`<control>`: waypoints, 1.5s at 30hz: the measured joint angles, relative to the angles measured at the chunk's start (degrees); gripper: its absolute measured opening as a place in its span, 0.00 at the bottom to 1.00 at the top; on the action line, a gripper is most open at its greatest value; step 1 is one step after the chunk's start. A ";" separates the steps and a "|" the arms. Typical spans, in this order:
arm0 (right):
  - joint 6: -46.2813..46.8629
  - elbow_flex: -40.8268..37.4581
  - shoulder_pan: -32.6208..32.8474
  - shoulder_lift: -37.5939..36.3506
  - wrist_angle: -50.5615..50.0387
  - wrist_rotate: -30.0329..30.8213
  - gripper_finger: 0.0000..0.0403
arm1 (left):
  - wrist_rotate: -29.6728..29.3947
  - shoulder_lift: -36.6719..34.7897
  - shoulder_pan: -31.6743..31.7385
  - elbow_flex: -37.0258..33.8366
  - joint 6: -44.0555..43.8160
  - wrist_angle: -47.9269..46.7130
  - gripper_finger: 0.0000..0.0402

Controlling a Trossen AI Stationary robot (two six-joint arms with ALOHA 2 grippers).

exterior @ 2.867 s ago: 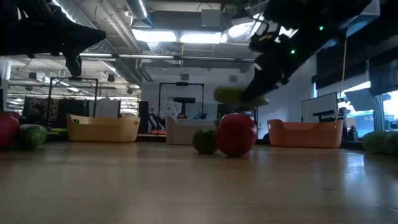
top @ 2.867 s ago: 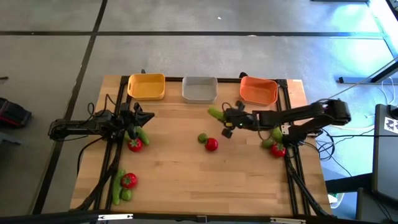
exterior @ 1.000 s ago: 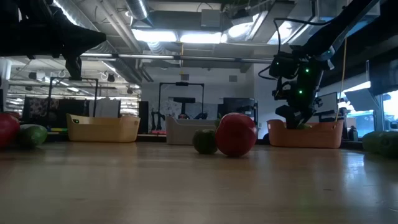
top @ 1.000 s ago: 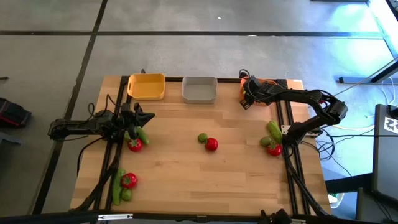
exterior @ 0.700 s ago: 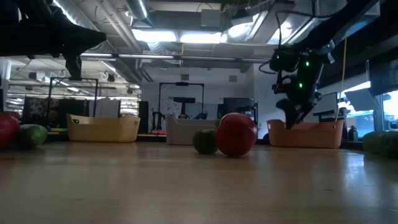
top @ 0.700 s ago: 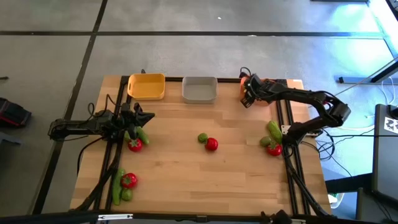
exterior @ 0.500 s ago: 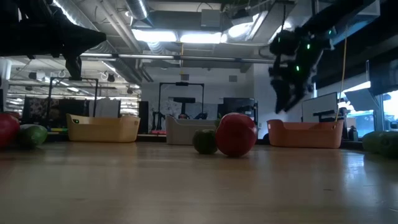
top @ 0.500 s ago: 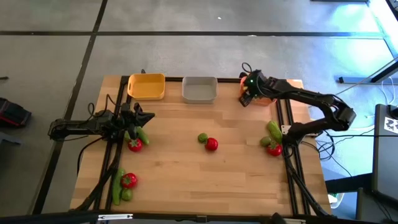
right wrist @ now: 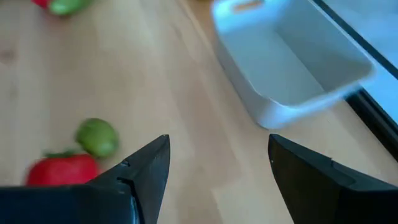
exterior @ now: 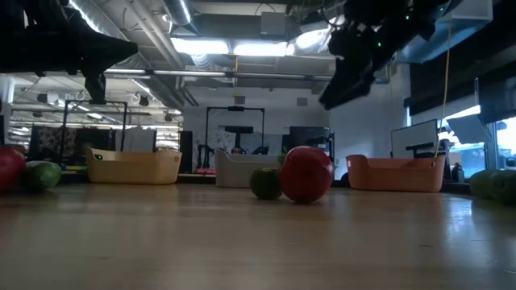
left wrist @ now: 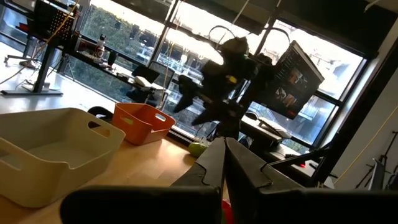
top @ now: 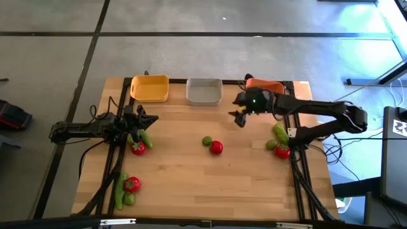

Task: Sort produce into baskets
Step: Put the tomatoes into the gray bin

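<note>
Right gripper [top: 240,117] hovering over the worktop [top: 191,184] between the light grey basket [top: 204,91] and the orange basket [top: 266,84], fingers [right wrist: 140,171] spread wide and holding nothing, per the right wrist view. Pointing toward the middle pair: lime [top: 207,140] touching or just beside the tomato [top: 217,147], both lying ahead of the open fingers and well apart from them, nothing between the tips yet. Likely next pick, judging by the aim. Looking like small, light, rigid toy pieces, smooth and round, so probably prone to rolling or squirting out; best taking the lime across its widest middle, coming down from above, and watching for nudging the tomato alongside. Left gripper [top: 141,119] waiting at the left edge, fingers [left wrist: 217,158] pressed together, empty, with a cucumber [top: 145,137] and another tomato [top: 138,148] just below it. More produce sitting at the front-left corner [top: 128,187] and at the right edge [top: 280,143]. Yellow basket [top: 151,88] at the back left showing nothing inside; orange basket partly hidden by the right arm, contents not clear.
</note>
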 joint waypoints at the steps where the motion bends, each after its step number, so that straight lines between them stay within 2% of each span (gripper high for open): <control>1: 0.00 0.00 1.09 0.00 1.35 0.00 0.65 | 0.00 0.00 0.00 0.00 -0.04 0.02 0.02; 8: -0.80 0.00 5.16 0.00 9.67 0.00 0.65 | -0.02 0.00 0.00 -0.02 -0.20 0.03 0.02; 14: 1.75 0.00 7.35 0.00 10.83 -1.59 0.68 | -0.02 0.01 0.00 0.00 -0.48 0.04 0.02; 26: 3.44 0.00 17.28 3.56 8.80 -3.02 0.98 | -0.02 0.02 0.02 0.00 -0.59 0.21 0.02; 42: 3.06 0.00 26.30 12.53 8.73 -1.86 0.94 | -0.02 0.01 0.00 -0.01 -0.61 0.23 0.02; 45: 3.42 0.00 26.83 15.08 8.77 2.07 0.94 | -0.02 0.02 0.00 0.00 -0.88 0.24 0.02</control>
